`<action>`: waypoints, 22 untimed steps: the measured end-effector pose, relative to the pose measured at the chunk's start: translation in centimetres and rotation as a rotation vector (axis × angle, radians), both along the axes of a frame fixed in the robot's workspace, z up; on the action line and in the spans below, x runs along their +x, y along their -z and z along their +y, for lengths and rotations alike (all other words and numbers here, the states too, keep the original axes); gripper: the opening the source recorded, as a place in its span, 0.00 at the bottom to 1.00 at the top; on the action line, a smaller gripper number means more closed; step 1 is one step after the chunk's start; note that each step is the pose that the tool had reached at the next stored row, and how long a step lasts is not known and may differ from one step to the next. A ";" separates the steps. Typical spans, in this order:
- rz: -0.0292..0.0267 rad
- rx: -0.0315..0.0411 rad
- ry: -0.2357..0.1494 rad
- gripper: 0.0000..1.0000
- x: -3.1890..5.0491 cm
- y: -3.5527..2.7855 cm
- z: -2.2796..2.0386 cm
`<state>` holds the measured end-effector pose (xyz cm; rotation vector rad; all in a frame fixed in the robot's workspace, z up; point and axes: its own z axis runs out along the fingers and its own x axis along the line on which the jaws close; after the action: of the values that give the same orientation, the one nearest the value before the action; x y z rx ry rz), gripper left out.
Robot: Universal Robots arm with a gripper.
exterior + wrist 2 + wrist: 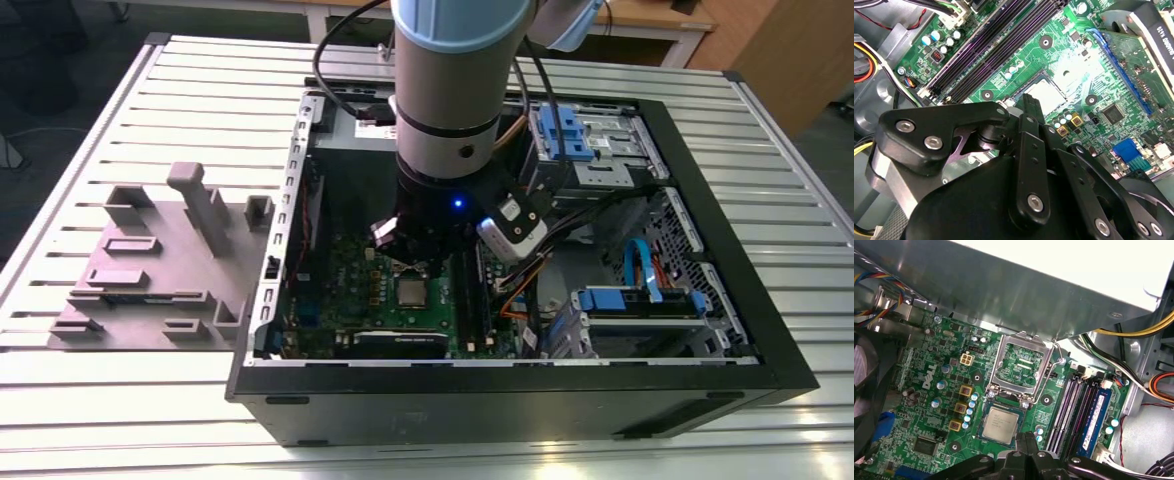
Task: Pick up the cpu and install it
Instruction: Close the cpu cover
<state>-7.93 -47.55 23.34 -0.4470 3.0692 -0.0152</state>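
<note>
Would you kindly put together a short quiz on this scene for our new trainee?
1. True or false: the cpu lies flat on the board.
2. The socket frame is: A) shut over the cpu; B) swung open beside the cpu; C) taken off and laid outside the case.
3. In a word or two: which part on the board is the gripper nearest to?

Key: 1 true; 2 B; 3 the cpu.
</note>
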 end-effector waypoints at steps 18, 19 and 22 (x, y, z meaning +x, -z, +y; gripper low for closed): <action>0.0000 0.0008 -0.073 0.10 0.06 0.07 0.12; 0.0000 0.0019 -0.075 0.10 0.08 0.09 0.18; -0.0002 0.0035 -0.078 0.10 0.19 0.18 0.57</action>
<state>-7.74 -46.98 23.16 -0.5661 3.0485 -0.0075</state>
